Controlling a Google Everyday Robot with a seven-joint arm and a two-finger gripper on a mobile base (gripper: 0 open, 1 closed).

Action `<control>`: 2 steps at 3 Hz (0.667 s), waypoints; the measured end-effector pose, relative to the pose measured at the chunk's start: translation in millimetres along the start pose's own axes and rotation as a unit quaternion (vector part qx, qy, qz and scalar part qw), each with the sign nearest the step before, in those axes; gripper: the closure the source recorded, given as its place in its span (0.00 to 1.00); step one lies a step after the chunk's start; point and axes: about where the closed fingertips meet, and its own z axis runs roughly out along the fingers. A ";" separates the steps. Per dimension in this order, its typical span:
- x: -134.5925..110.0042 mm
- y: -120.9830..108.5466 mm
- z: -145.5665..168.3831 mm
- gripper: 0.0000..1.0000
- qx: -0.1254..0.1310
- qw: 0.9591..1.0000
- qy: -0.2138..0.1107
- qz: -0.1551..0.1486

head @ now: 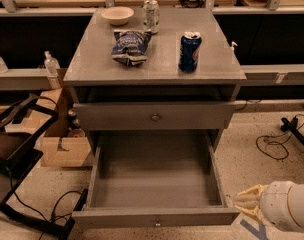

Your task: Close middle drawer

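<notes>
The middle drawer (pixel 154 176) is pulled far out of the grey cabinet. Its bare grey inside shows, and its flat front (pixel 117 218) with a small brass knob (pixel 156 221) is near the bottom edge of the view. My gripper (pixel 249 204) is low at the right, just beside the drawer's front right corner and outside it, over the floor. It holds nothing that I can see. The white wrist (pixel 289 211) runs off the right edge.
The taller drawer front above (pixel 117 116) stands slightly out. On the cabinet top (pixel 162 66) are a blue can (pixel 189 51), a chip bag (pixel 130 45), a silver can (pixel 151 15) and a bowl (pixel 117 15). A cardboard box (pixel 64 149), a black frame (pixel 17 154) and cables lie at the left.
</notes>
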 end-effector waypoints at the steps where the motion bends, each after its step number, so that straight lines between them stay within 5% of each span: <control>1: 0.6 0.6 1.8 1.00 -0.001 1.000 -0.001 0.001; 2: 23.1 12.2 25.7 1.00 -0.017 0.999 -0.012 0.025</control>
